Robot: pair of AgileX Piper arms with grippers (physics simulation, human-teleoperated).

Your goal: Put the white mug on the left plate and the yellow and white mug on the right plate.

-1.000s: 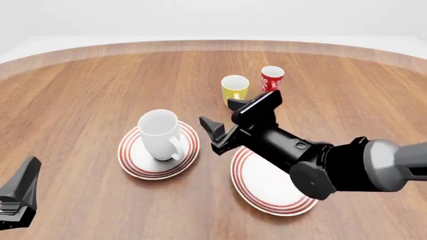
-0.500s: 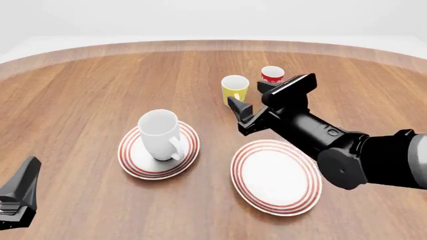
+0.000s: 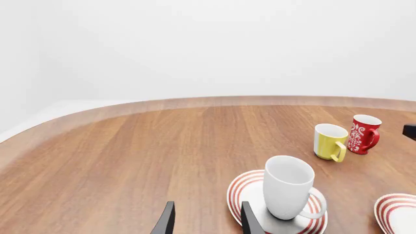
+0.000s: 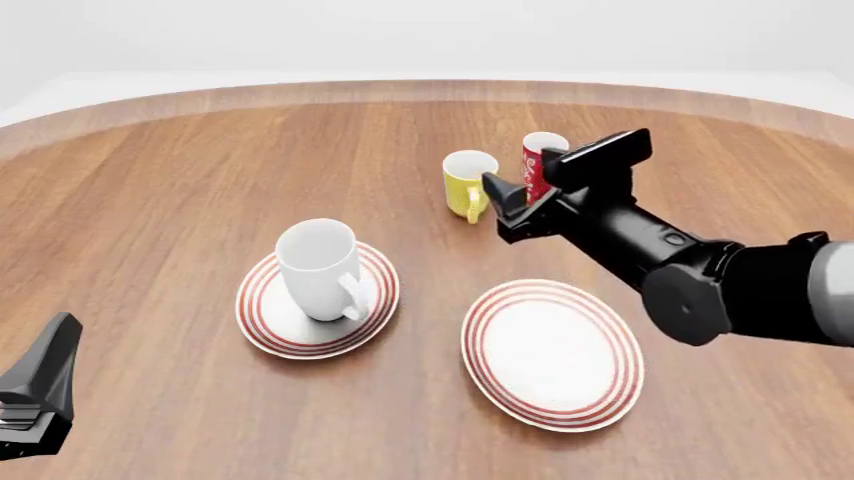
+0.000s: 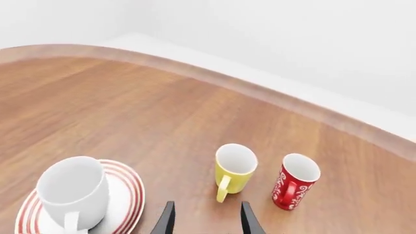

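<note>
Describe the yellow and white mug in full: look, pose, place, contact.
The yellow and white mug is small, glossy like ceramic, yellow outside with a yellow loop handle, white inside and empty. It stands upright on the bare wooden table, beyond both plates, close beside the red patterned mug without touching it. The right gripper is open close by, not touching it.

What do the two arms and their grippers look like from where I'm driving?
The right arm is glossy black, with rounded joint housings and a grey section at the frame edge. A flat black block sits on its wrist. The right gripper has dark, pointed, wedge-shaped fingers. Only an angular black piece of the left gripper shows. No cables or markings are visible.
</note>
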